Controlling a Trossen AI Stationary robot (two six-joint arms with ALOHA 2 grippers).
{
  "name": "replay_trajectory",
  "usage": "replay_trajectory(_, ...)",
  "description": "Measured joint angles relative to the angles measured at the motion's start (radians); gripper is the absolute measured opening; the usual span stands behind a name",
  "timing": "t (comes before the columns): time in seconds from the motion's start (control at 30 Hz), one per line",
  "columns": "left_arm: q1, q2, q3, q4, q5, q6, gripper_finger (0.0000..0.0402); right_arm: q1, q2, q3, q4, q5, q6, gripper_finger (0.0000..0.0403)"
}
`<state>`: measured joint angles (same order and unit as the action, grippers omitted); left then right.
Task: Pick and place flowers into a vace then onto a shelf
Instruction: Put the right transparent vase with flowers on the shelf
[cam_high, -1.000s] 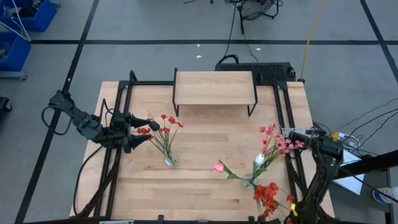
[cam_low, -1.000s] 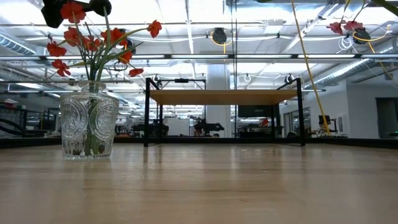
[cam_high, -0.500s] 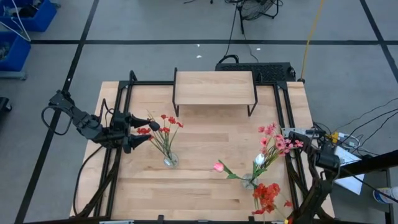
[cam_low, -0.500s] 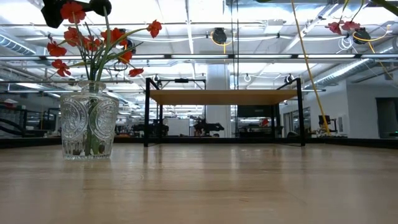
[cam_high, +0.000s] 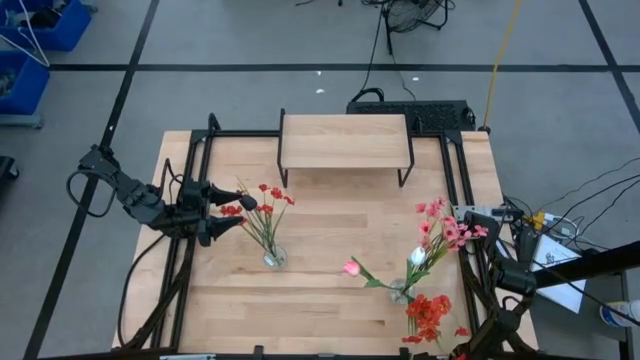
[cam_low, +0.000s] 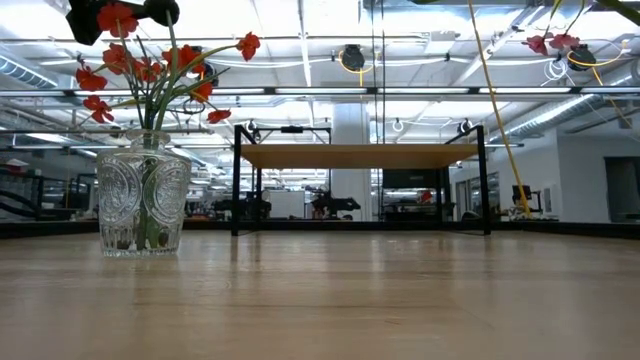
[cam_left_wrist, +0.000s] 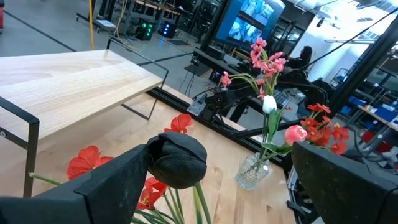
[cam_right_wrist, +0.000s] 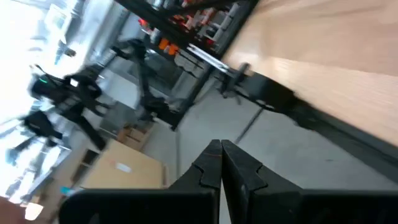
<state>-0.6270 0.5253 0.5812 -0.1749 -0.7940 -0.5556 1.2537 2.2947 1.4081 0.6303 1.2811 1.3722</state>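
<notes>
The left gripper hangs wide open just beside the red flowers, whose stems stand upright in the glass vase. The shelf lies beyond them. The right gripper, clenched empty, is sinking off the table's edge.

Bare light-wood desk lay open between the low plank-topped shelf on black legs and two clear glass vases of flowers, which blocked the near side.

No text, label, brand, number or sign can be read anywhere
</notes>
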Motion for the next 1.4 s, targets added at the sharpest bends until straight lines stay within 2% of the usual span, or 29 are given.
replay_trajectory(0.1, 0.0, 0.0, 0.0, 0.0, 0.0, 0.0, 0.0399, -0.001, 0.016, 0.0, -0.022, 0.026, -0.016, 0.0)
replay_trajectory(0.27, 0.0, 0.0, 0.0, 0.0, 0.0, 0.0, 0.0399, -0.017, 0.016, 0.0, -0.159, 0.217, 0.065, 0.0)
replay_trajectory(0.43, 0.0, 0.0, 0.0, 0.0, 0.0, 0.0, 0.0399, -0.056, 0.014, -0.011, -0.209, 0.239, 0.106, 0.0012)
replay_trajectory(0.63, 0.0, 0.0, 0.0, 0.0, 0.0, 0.0, 0.0399, -0.087, 0.013, -0.086, -0.194, 0.259, 0.158, 0.0078)
replay_trajectory(0.73, 0.0, 0.0, 0.0, 0.0, 0.0, 0.0, 0.0399, -0.102, 0.004, -0.1, -0.19, 0.272, 0.046, 0.0106)
replay_trajectory(0.87, 0.0, 0.0, 0.0, 0.0, 0.0, 0.0, 0.0399, -0.116, -0.033, -0.101, -0.184, 0.281, -0.027, 0.0114)
replay_trajectory(1.0, 0.0, 0.0, 0.0, 0.0, 0.0, 0.0, 0.0399, -0.141, -0.072, -0.101, -0.235, 0.112, -0.161, 0.0107)
replay_trajectory(1.1, 0.0, 0.0, 0.0, 0.0, 0.0, 0.0, 0.0399, -0.16, -0.12, -0.101, -0.422, 0.039, 0.0, 0.0091)
replay_trajectory(1.17, 0.0, 0.0, 0.0, 0.0, 0.0, 0.001, 0.0399, -0.176, -0.152, -0.101, -0.594, -0.106, 0.115, 0.0077)
replay_trajectory(1.23, 0.0, 0.0, 0.0, 0.0, 0.0, 0.001, 0.0399, -0.195, -0.183, -0.101, -0.774, -0.331, 0.234, 0.0061)
replay_trajectory(1.27, 0.0, 0.0, 0.0, 0.0, 0.0, 0.0, 0.0399, -0.197, -0.193, -0.101, -0.852, -0.402, 0.286, 0.0052)
replay_trajectory(1.3, 0.0, 0.0, 0.0, 0.0, 0.0, 0.0, 0.0399, -0.192, -0.196, -0.101, -0.914, -0.409, 0.339, 0.0045)
replay_trajectory(1.4, 0.0, 0.0, 0.0, 0.0, 0.0, 0.0, 0.0399, -0.144, -0.205, -0.103, -1.055, -0.272, 0.555, 0.0027)
